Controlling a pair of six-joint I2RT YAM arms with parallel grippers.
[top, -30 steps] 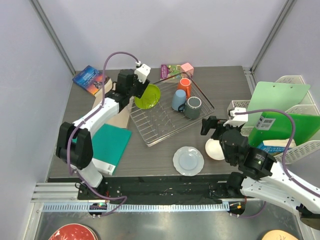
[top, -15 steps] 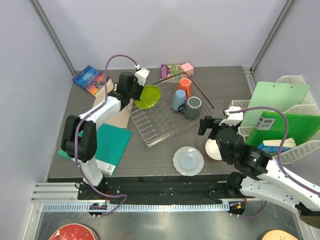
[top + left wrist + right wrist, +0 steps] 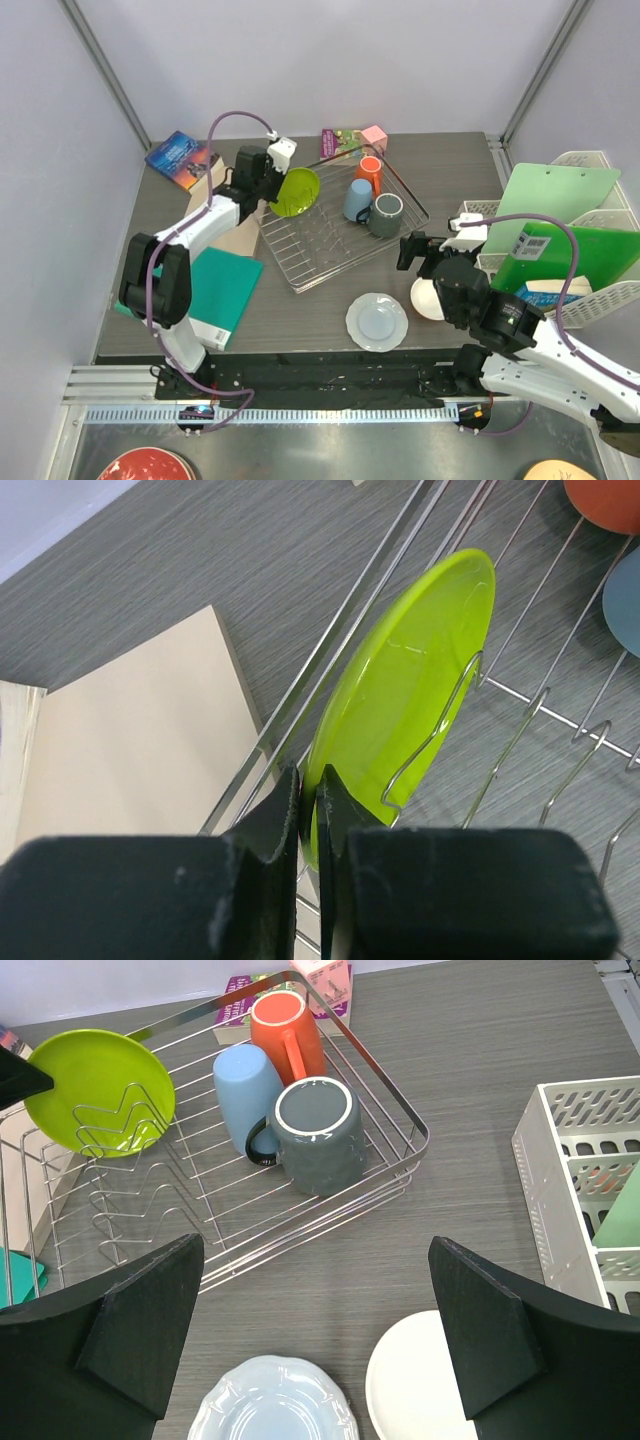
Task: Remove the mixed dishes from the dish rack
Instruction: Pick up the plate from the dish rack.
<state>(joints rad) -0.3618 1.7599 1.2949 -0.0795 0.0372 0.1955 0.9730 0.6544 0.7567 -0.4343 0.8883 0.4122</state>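
Left gripper (image 3: 308,792) clamps the upright lime-green plastic plate (image 3: 400,685) by its rim, ready to lift it from the silver wire rack (image 3: 426,1142); right gripper (image 3: 315,1260) gapes empty.

A teal book (image 3: 225,290) lies beside a beige board (image 3: 130,740), a blue book (image 3: 180,155) and pink box (image 3: 374,135) sit behind, and white baskets (image 3: 590,158) hold green boards (image 3: 555,190).

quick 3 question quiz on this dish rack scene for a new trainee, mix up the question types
1. True or false: the left gripper is shut on the lime-green plate's rim.
2. Fill in: the right gripper's jaws stand ____.
3. The pale blue plate lies: A in the dish rack, B on the table outside it, C in the right gripper.
Key: 1 true; 2 open; 3 B.
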